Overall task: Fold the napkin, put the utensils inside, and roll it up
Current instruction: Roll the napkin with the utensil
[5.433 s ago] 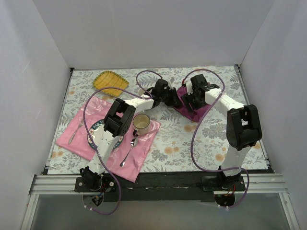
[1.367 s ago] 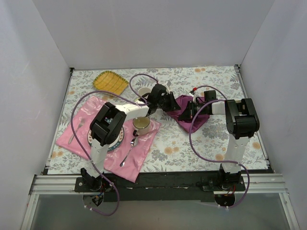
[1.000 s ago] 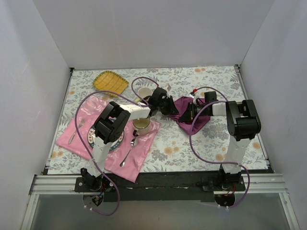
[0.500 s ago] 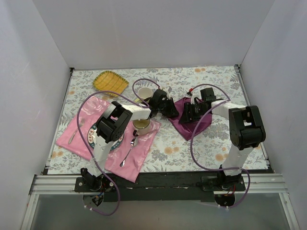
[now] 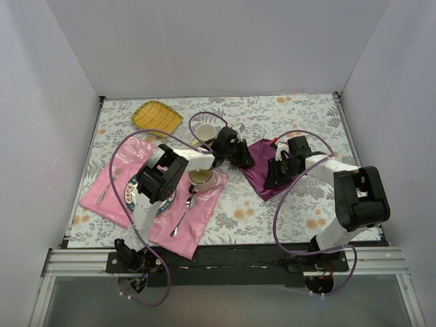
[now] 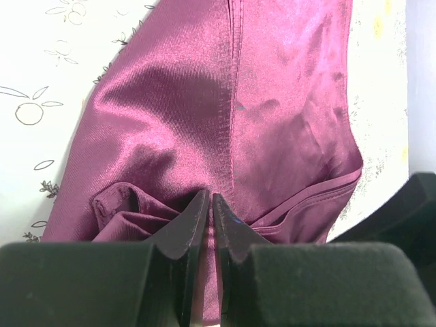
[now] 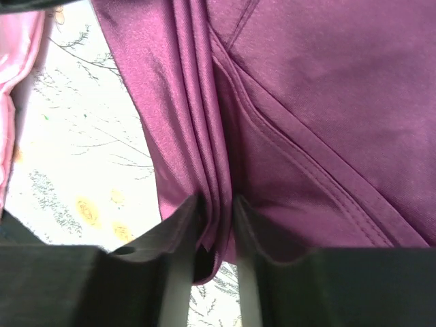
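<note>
The shiny dark purple-magenta satin napkin [image 5: 260, 162] is lying bunched on the floral-patterned tablecloth [image 5: 306, 204], a little right of the middle, stretched between the two arms. The left gripper [image 5: 240, 155] is reaching in from the left and pinching the napkin's far-left end. In the left wrist view, the gripper's [image 6: 210, 204] black fingers are standing almost together with a thin fold of cloth caught at their tips. The rest of the napkin [image 6: 279, 122] is spreading away, a stitched hem running up its middle.

The right gripper [image 5: 276, 174] is closing on the napkin's near edge. Seen from its own wrist, the gripper's [image 7: 216, 204] jaws are standing a little way apart and clamping a thick gather of pleats, the cloth filling the gap between them.

Off to the left, a lighter pink cloth placemat [image 5: 197, 231] is carrying a cream mug [image 5: 199, 178], a silver spoon [image 5: 181, 219] and a silver fork [image 5: 103, 192]. A yellow ribbed dish [image 5: 157, 116] is sitting at the far left, well apart from the napkin.
</note>
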